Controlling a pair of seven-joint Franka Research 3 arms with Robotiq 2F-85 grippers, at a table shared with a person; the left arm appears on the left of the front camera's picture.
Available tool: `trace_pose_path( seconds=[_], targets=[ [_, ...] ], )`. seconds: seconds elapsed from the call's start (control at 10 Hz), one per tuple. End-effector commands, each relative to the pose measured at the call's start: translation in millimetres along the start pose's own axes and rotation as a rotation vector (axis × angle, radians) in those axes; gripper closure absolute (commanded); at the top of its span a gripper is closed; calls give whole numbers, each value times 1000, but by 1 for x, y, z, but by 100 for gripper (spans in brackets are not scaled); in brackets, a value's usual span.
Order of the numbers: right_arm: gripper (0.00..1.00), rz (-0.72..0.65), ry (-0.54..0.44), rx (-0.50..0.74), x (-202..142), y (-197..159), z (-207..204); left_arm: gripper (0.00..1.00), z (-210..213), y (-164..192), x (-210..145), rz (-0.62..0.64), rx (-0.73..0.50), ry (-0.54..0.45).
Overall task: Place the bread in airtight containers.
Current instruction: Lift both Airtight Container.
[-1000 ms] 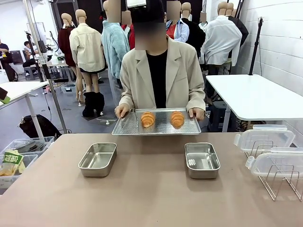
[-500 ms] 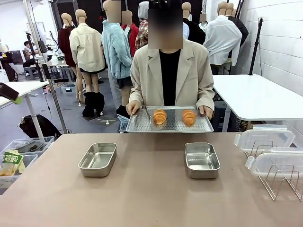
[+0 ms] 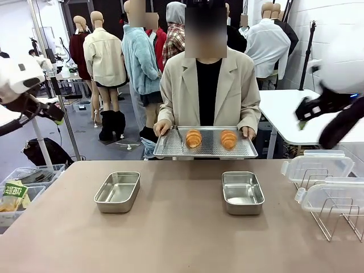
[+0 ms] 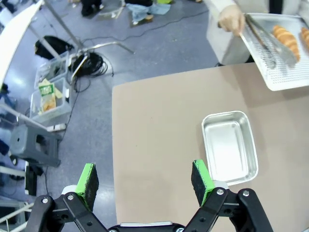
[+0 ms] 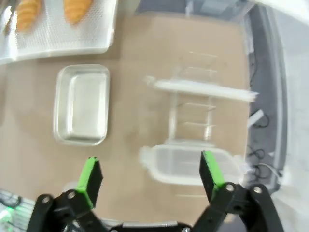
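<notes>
Two golden bread rolls (image 3: 193,138) (image 3: 228,139) lie on a flat steel tray (image 3: 205,151) that a person holds at the table's far edge. Two lidless steel airtight containers (image 3: 118,191) (image 3: 243,192) stand empty on the brown table. My left gripper (image 3: 56,115) hangs high off the table's left side, and its wrist view shows it open (image 4: 145,178) above the table's corner, near the left container (image 4: 229,147). My right gripper (image 3: 303,116) hovers high at the right. It is open (image 5: 151,171) over the lids, beside the right container (image 5: 82,104).
Two clear lids (image 3: 317,166) (image 3: 333,196) lean in a wire rack (image 3: 335,219) on the table's right side. Metal tongs (image 4: 263,41) lie on the tray by the person's hand (image 4: 231,19). Bins (image 3: 17,190) stand on the floor at the left. A white table (image 3: 307,114) is behind on the right.
The person has shifted to the right with the tray. Both arms have swung into the front view, the left from the left edge and the right from the right edge.
</notes>
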State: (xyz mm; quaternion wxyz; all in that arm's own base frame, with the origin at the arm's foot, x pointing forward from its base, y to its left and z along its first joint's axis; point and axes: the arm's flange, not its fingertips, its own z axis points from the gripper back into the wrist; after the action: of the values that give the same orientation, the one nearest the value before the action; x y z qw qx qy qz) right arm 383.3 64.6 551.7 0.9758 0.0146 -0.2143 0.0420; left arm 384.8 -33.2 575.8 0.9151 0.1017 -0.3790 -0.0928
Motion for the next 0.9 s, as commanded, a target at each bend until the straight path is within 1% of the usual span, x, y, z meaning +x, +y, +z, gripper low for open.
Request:
trace_pose_path(
  seconds=[0.0, 0.1, 0.2, 0.3, 0.6, 0.7, 0.8],
  targets=[
    [0, -46, 97, 18, 6, 18, -40, 0, -21, -10, -10, 50, 40, 47],
    [0, -57, 67, 17, 1, 33, -53, 0, -30, -14, -17, 84, -1, 40],
    [0, -71, 73, 23, -1, 44, -61, 0, -40, -21, -23, 105, -41, 57],
    [0, -8, 96, 24, -3, 35, -49, 0, -26, -5, -13, 47, 2, 55],
    [0, -8, 96, 24, -3, 35, -49, 0, -26, -5, -13, 47, 2, 55],
    [0, -22, 92, 23, -1, 39, -53, 0, -30, -9, -15, 64, -10, 56],
    [0, 5, 173, 0, 11, 51, -78, 0, -54, -14, -15, 99, -65, 94]
  ],
)
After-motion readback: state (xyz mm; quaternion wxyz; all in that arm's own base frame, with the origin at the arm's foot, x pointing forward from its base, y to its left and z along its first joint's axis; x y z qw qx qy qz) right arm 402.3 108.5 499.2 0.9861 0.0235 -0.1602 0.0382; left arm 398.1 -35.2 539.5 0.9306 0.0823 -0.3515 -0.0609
